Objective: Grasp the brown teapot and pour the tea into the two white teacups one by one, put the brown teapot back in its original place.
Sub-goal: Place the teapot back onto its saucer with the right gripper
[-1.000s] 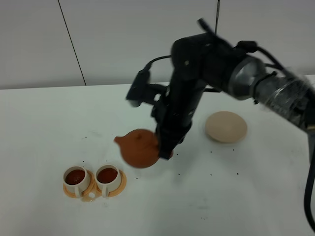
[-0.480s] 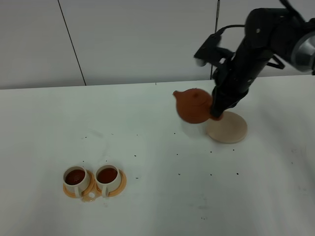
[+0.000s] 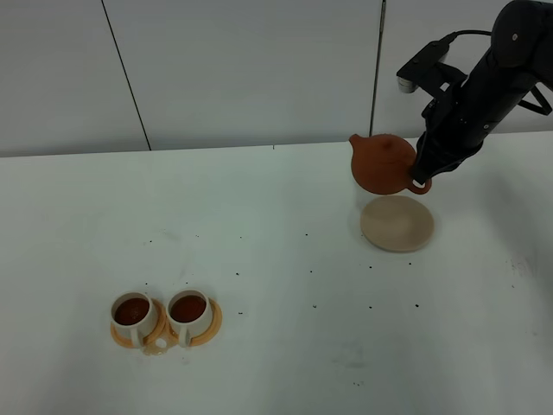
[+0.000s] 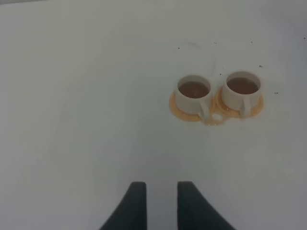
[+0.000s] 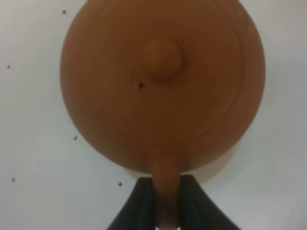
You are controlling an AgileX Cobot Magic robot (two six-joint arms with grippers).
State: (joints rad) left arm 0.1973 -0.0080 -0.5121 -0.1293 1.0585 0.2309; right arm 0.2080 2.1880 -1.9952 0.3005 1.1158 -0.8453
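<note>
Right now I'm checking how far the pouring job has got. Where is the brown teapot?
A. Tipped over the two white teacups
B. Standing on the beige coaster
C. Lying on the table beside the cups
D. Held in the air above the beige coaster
D: the right hand grips the brown teapot by its handle, clear above the beige coaster, far from the two filled teacups.

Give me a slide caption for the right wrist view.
Right pincer shut on the teapot handle, seen from above its knobbed lid, over the white table.
</note>
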